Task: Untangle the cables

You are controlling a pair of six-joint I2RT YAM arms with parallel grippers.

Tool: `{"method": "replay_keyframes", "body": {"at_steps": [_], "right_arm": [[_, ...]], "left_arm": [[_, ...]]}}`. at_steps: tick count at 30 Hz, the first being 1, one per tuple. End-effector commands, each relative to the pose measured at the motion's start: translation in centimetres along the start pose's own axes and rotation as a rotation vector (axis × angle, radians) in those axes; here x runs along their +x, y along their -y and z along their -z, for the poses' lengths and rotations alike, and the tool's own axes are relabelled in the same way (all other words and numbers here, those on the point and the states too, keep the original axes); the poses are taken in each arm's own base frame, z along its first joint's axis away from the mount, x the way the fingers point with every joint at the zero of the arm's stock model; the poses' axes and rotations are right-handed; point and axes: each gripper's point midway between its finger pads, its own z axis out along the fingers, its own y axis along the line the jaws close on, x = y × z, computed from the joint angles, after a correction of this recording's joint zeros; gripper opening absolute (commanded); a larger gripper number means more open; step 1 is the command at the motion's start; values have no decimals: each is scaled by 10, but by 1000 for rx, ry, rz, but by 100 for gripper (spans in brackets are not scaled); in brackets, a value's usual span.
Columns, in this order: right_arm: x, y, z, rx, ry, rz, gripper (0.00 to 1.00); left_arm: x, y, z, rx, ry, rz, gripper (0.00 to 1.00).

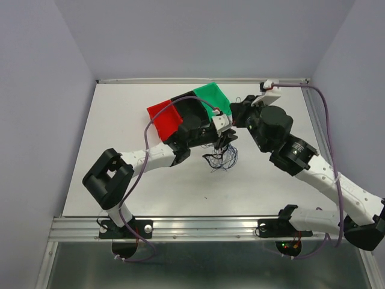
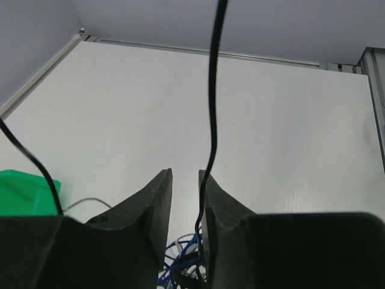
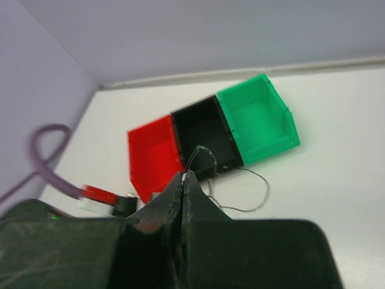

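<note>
The scribbly clump of hair-thin dark blue, black and whitish cables (image 1: 221, 159) lies on the matte white table (image 1: 150, 198), directly under the left gripper (image 2: 184, 174). Its smooth black wedge-shaped jaws stand narrowly apart around a taut thin black strand (image 2: 212, 90). The right gripper (image 3: 183, 174) has its jaws pressed together, pinching a curled fine black wire loop (image 3: 200, 148) near the open plastic bins (image 3: 204, 129).

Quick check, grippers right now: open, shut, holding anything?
Left gripper: partly open, black cable running between its jaws, not clamped.
Right gripper: shut on a thin cable.
</note>
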Motion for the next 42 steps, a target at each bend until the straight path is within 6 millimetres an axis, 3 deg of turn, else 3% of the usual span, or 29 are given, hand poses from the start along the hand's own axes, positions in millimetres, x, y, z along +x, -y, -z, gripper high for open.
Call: {"method": "replay_keyframes", "body": {"at_steps": [1, 5, 14, 16, 17, 19, 24, 28, 31, 33, 37, 41, 42], "right_arm": [[-170, -29, 56, -110, 381, -223, 1], [-223, -26, 81, -106, 488, -259, 1], [-289, -15, 109, -36, 628, -254, 1], [-317, -13, 127, -36, 687, -269, 0], [-321, -15, 123, -19, 693, -242, 0], [-340, -13, 134, -13, 733, -248, 0], [-360, -13, 150, -32, 786, -238, 1], [-386, -12, 176, -74, 892, -249, 1], [-414, -5, 218, -140, 1073, -311, 1], [-420, 1, 233, -146, 1133, -315, 1], [-438, 23, 284, -192, 1252, -403, 1], [-434, 32, 292, -185, 1249, -413, 1], [-430, 33, 288, -173, 1238, -404, 1]], "left_arm": [[17, 3, -6, 4, -45, -2, 34], [30, 4, -7, 8, -68, 9, 34], [55, 11, -14, 21, -118, 22, 34], [65, 13, -15, 18, -138, 28, 33], [71, 17, -16, 23, -151, 32, 33], [84, 23, -19, 23, -178, 35, 31], [103, 33, -26, 22, -219, 53, 31], [122, 39, -30, 9, -259, 60, 30], [125, 39, -33, 9, -262, 75, 29], [128, 41, -33, 12, -269, 78, 29], [129, 40, -33, 1, -271, 72, 29], [102, 41, -29, 2, -223, 58, 30], [104, 43, -28, 14, -227, 59, 31]]}}
